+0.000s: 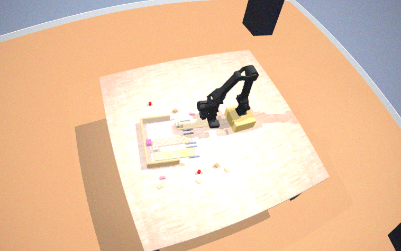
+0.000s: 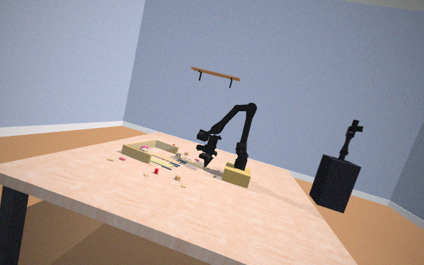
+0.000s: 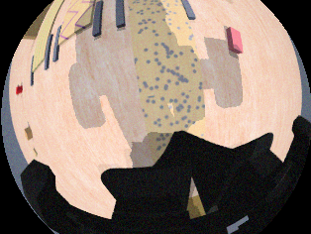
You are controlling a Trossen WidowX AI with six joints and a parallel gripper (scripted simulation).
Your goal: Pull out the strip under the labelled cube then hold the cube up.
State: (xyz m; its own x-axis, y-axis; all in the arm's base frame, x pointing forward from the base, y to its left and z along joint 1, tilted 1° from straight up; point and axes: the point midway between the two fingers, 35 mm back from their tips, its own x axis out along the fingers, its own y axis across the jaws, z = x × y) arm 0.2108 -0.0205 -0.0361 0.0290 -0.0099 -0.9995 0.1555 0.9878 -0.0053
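Note:
My gripper (image 1: 212,125) (image 2: 206,165) (image 3: 178,136) is shut, fingers down, with its tips at the near end of the dotted strip (image 1: 193,124) (image 3: 163,89). No part of the strip shows plainly pinched between them. A pale cube with a dark mark (image 1: 179,125) (image 2: 178,155) sits at that strip's far end, outside the tray. A second pale cube with a faint mark (image 1: 155,148) stands inside the tray, near the zigzag strip (image 1: 171,141) and the striped strip (image 1: 174,154). A magenta cube (image 1: 148,142) (image 2: 144,146) is at the tray's back wall. The marks are too small to read.
The open-sided wooden tray (image 1: 163,164) (image 2: 134,154) encloses the strips' far ends. Several dark blue guide bars (image 1: 187,130) (image 3: 120,12) flank the strips. A pink block (image 1: 191,114) (image 3: 234,40) lies beside the dotted strip. Red, tan and yellow pieces lie around the tray.

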